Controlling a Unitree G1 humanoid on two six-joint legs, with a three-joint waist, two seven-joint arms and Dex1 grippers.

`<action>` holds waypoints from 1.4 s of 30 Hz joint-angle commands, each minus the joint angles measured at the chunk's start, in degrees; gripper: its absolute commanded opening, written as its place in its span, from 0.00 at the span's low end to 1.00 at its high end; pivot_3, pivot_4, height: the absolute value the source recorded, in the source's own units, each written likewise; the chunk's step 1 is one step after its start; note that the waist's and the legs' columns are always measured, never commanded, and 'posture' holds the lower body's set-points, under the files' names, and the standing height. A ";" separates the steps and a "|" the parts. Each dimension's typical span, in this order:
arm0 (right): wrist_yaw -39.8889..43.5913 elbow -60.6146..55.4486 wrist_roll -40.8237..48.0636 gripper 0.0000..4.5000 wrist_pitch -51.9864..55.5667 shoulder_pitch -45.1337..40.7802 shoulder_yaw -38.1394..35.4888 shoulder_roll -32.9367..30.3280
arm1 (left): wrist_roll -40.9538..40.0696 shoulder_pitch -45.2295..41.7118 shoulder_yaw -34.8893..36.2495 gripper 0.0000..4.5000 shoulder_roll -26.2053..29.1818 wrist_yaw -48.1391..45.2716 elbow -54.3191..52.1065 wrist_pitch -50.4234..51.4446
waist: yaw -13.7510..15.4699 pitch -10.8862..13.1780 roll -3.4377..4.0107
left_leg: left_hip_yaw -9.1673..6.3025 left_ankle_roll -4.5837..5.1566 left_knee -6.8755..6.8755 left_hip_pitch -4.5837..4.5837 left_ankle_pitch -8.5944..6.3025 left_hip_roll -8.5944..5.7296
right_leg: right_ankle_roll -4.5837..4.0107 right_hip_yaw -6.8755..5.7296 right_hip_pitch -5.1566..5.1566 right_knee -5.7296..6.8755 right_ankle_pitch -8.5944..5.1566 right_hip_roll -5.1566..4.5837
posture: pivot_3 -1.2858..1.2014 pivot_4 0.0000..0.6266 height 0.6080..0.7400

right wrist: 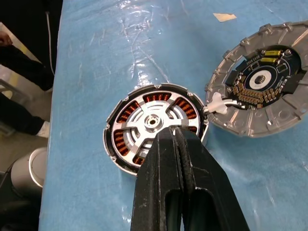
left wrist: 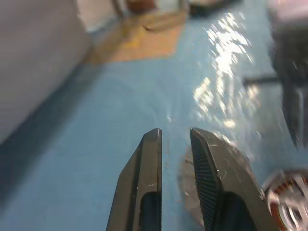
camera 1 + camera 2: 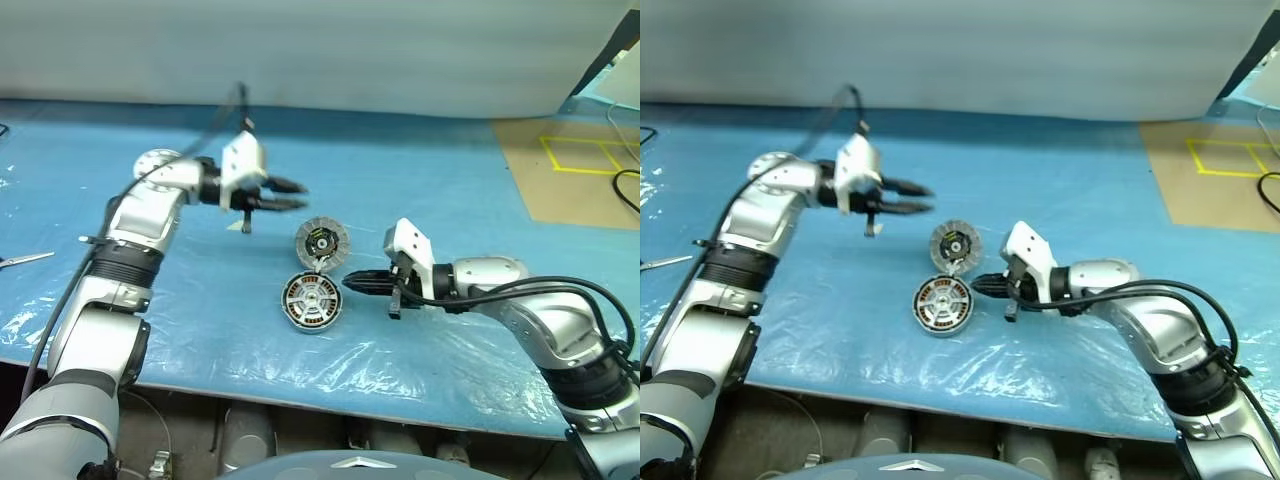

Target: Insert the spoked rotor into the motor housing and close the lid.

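The motor housing (image 3: 312, 301) lies face-up on the blue-covered bench (image 3: 450, 170). Inside it, a silver spoked rotor (image 1: 152, 122) sits over the ring of copper-brown windings (image 1: 126, 113). The lid (image 3: 322, 241) lies open, flat on the bench at about 12 o'clock from the housing, touching its edge. Its upturned face shows pale radial segments around a dark centre carrying small components. A short white link (image 1: 215, 104) joins lid and housing.

The right gripper (image 3: 352, 283) is at 3 o'clock from the housing, pointing at it, its tips just beside the rim. Its fingers are pressed together and hold nothing. In the right wrist view its tips overlap the housing's near edge; contact cannot be confirmed.

The left gripper (image 3: 297, 194) hangs above the bench at about 11 o'clock from the lid, well apart from it, pointing across toward the robot's right. Its fingers (image 2: 144, 178) stand slightly parted, with nothing between them.
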 commanded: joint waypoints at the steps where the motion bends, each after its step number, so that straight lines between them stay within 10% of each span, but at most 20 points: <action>1: 1.83 2.98 -2.39 0.00 -3.40 -3.31 2.96 2.51 | -11.30 5.70 14.22 0.22 5.91 6.32 -7.40 14.97 | -0.98 0.03 0.05 | 0.01 -0.01 -0.05 -0.05 -0.01 0.01 | -0.02 0.01 0.00 0.00 -0.01 0.03 | 0.52 0.24 1.00; 10: 6.73 13.32 -6.56 0.00 -8.77 -6.97 8.16 8.98 | -23.31 16.26 42.23 0.22 12.73 25.68 -12.47 25.50 | -0.01 0.16 -0.11 | -0.19 -0.04 0.26 -0.59 -0.03 0.32 | -0.13 -0.59 -0.13 -0.16 -0.07 0.05 | 0.52 0.24 1.00; 20: 10.70 21.89 -12.93 0.00 -12.81 -5.86 12.68 9.68 | -20.80 54.17 31.39 0.22 9.10 15.02 -35.10 25.59 | -0.45 0.13 -0.25 | -0.11 0.07 0.12 -0.43 0.01 0.41 | -0.40 -0.72 -0.01 -0.23 -0.24 -0.05 | 0.52 0.24 1.00; 30: 12.20 14.25 -5.38 0.00 -6.57 -5.42 3.37 7.87 | -11.06 33.27 14.20 0.22 -7.10 24.35 -23.34 13.13 | 0.46 0.18 -0.05 | 0.13 0.32 0.22 0.27 0.12 0.21 | -0.38 -0.41 0.57 -0.16 -0.24 -0.25 | 0.52 0.24 1.00; 42: 6.47 -1.28 5.99 0.00 4.34 -1.63 -9.36 2.69 | -5.46 8.32 5.57 0.22 -13.25 10.39 17.49 9.83 | 0.75 0.18 -0.06 | 0.08 0.24 0.07 0.02 0.12 0.16 | -0.12 -0.36 0.21 -0.07 -0.08 -0.13 | 0.52 0.24 1.00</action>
